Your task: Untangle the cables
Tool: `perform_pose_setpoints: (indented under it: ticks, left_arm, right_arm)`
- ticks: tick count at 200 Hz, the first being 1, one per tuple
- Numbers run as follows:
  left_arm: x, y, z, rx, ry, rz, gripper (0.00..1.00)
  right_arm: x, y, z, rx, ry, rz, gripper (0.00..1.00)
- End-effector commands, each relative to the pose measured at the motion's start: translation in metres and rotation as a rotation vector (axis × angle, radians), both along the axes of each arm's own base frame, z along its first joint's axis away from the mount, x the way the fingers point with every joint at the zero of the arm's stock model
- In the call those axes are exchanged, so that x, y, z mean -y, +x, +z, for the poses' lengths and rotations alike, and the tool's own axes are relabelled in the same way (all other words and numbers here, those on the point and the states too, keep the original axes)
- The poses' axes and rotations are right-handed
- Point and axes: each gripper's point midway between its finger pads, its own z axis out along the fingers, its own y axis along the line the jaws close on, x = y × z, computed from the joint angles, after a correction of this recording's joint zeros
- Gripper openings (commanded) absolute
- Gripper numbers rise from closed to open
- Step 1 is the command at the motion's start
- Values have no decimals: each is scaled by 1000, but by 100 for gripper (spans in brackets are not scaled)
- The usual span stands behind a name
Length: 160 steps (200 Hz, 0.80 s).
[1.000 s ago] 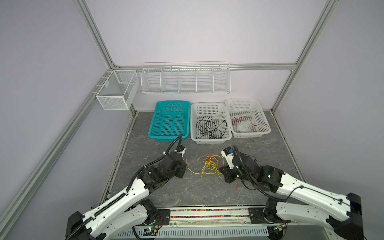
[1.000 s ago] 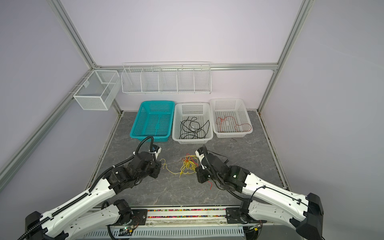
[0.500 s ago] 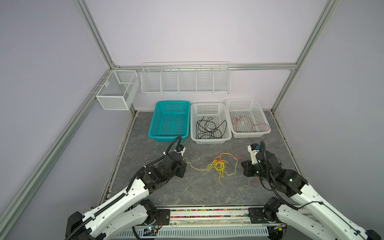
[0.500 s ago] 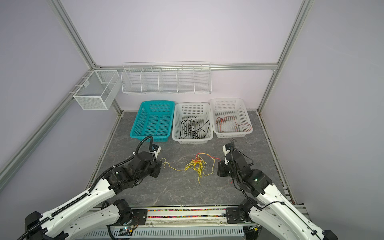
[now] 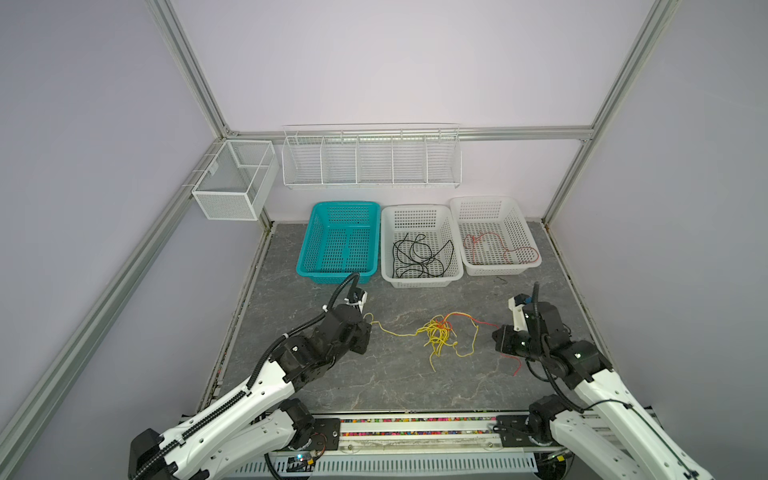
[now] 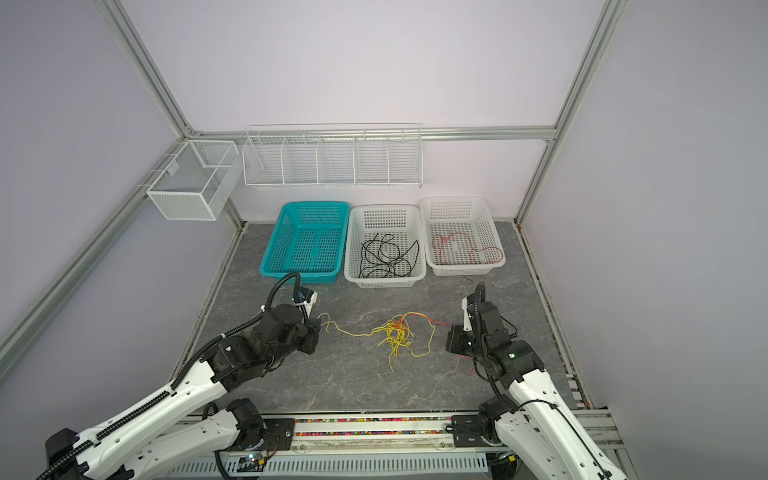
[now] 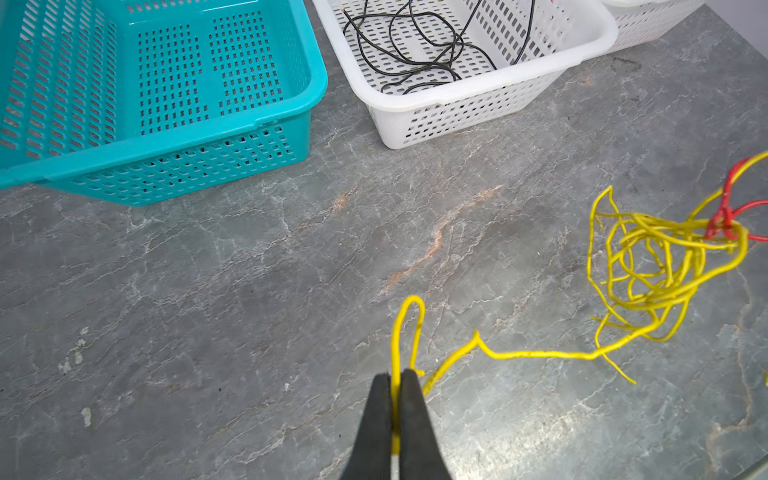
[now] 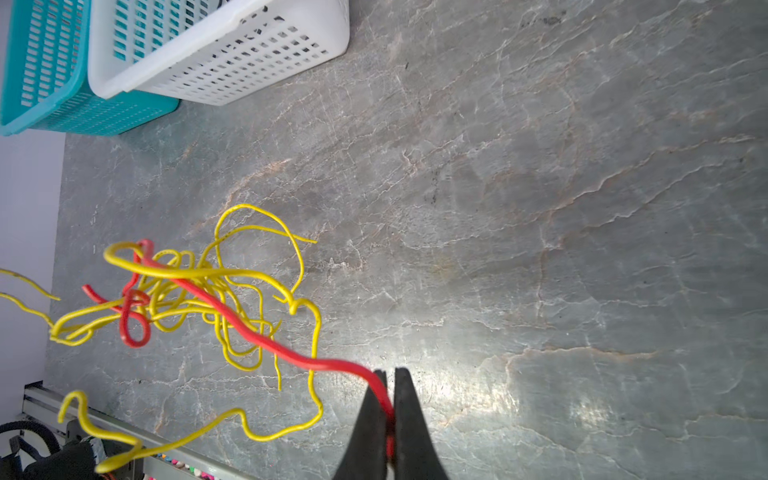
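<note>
Tension: right claw (image 8: 390,371), clamped on red cable (image 8: 266,340), has been drawn out twd right edge of worktop (image 5: 374,386); left claw (image 7: 395,374) kept pinched on yellow cable (image 7: 536,354). Knot (image 5: 438,332) is stretched mid-worktop, and red is judged partly freed, not yet separated.

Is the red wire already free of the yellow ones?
No, the red wire loops through the tangled yellow wires in the right wrist view.

I read no text, label, brand, number or sign in any view. A small white tag (image 5: 213,169) on the mesh box (image 5: 226,203), at 10 o'clock from the centre of the surface (image 5: 395,299), is too small for me to read.
</note>
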Motion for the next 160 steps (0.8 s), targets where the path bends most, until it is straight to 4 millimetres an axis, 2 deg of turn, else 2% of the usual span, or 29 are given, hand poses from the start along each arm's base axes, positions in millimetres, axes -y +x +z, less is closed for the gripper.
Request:
perform_pose_setpoints:
  ticks: [1, 24, 34, 55, 85, 132, 160]
  left_arm:
    - [-11, -2, -12, -20, 76, 2, 0]
    - [-7, -4, -15, -35, 73, -19, 0]
    - [-4, -5, -15, -39, 69, -31, 0]
    - [-2, -6, -17, -50, 70, -42, 0]
    - [-1, -7, -18, -52, 64, -47, 0]
    - [4, -9, -23, -76, 61, -69, 0]
    - [6, -11, -21, -78, 45, -84, 0]
  right_arm:
    - [-10, 11, -2, 6, 83, -25, 6]
    - [-35, 17, -2, 24, 141, 40, 6]
    - [-52, 16, -2, 26, 150, 99, 6]
    - [-79, 15, -9, 6, 80, 181, 6]
    - [-101, 16, -26, -10, 65, 208, 6]
    - [-143, 24, -32, 8, 79, 268, 6]
    - [-161, 29, -48, 1, 35, 297, 6]
